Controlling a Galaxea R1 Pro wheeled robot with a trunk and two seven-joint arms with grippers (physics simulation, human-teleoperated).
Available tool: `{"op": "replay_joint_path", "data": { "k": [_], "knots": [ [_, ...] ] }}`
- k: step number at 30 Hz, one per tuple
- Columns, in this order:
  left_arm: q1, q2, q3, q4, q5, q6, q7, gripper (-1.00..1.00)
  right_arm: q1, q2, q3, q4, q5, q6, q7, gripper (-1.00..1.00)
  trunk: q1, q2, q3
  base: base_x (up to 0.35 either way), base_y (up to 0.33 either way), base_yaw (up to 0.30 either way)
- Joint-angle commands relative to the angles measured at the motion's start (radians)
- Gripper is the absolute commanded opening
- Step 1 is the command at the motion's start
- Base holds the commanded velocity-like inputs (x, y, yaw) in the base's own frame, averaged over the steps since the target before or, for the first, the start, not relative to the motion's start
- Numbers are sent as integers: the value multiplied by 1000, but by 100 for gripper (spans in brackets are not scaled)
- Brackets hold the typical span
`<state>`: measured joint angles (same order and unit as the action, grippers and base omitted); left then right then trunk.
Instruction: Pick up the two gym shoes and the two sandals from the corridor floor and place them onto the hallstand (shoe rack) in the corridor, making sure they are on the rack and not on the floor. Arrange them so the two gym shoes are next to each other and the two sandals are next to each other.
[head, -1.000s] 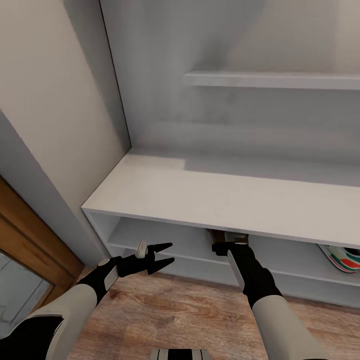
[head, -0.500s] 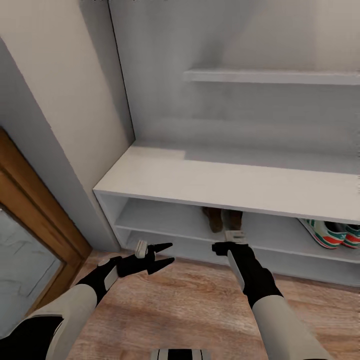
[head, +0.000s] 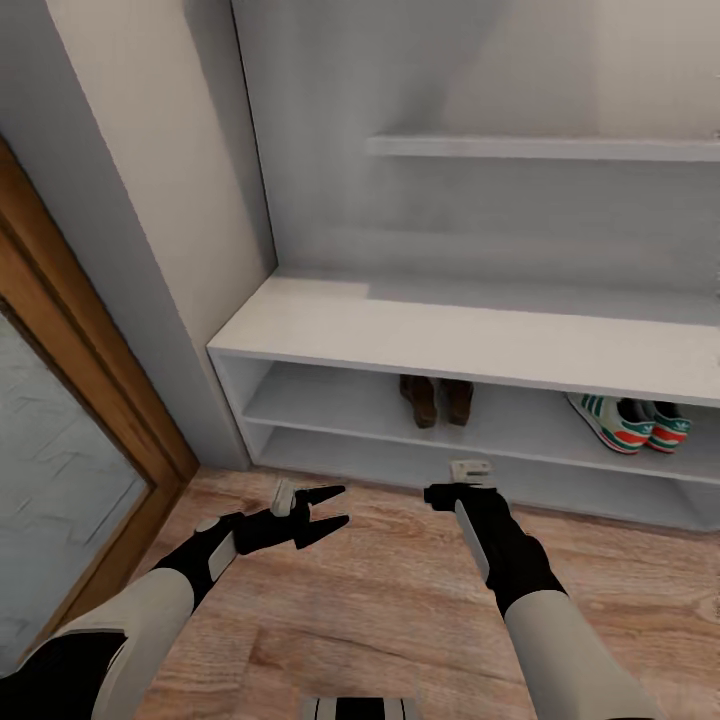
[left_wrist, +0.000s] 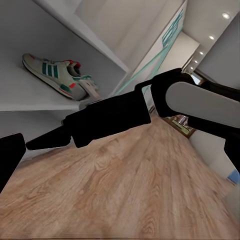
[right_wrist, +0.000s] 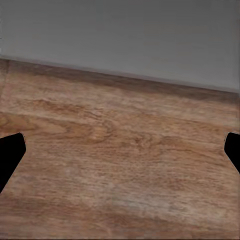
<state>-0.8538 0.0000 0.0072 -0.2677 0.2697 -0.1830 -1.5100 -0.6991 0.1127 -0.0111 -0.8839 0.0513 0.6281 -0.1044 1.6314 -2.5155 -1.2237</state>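
The two sandals (head: 437, 399), dark brown, stand side by side on the upper open shelf of the pale grey hallstand (head: 470, 345). To their right on the same shelf, the two gym shoes (head: 627, 423) lie next to each other; one gym shoe (left_wrist: 56, 74) shows in the left wrist view. My left gripper (head: 336, 505) hovers open and empty over the corridor floor (head: 390, 600), in front of the rack. My right gripper (head: 447, 492) points down at the planks, its fingertips (right_wrist: 10, 151) spread wide with nothing between them.
A grey wall and a wood-framed door (head: 70, 400) close off the left side. A floating shelf (head: 540, 148) sits high on the hallstand's back. My right arm (left_wrist: 200, 102) crosses the left wrist view. Bare planks stretch between me and the rack.
The whole view has pulled back from the hallstand and shifted, so the sandals and both gym shoes now show fully under the bench top. Both arms hold the same pose.
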Motion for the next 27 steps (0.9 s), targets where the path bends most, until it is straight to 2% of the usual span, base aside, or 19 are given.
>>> {"op": "replay_joint_path", "data": {
  "k": [1,9,27],
  "knots": [
    [-1,0,0,1,2,-10,-1,100,0,1,0,-3,5,5,1,100,-1,0,-1,-330,0,0],
    [-1,0,0,1,2,-9,-1,100,0,1,0,-2,5,5,2,100,-1,0,-1,-293,0,0],
    [-1,0,0,1,2,-10,-1,100,1,1,-1,5,3,4,3,100,-1,0,-1,-11,0,0]
  ]
}}
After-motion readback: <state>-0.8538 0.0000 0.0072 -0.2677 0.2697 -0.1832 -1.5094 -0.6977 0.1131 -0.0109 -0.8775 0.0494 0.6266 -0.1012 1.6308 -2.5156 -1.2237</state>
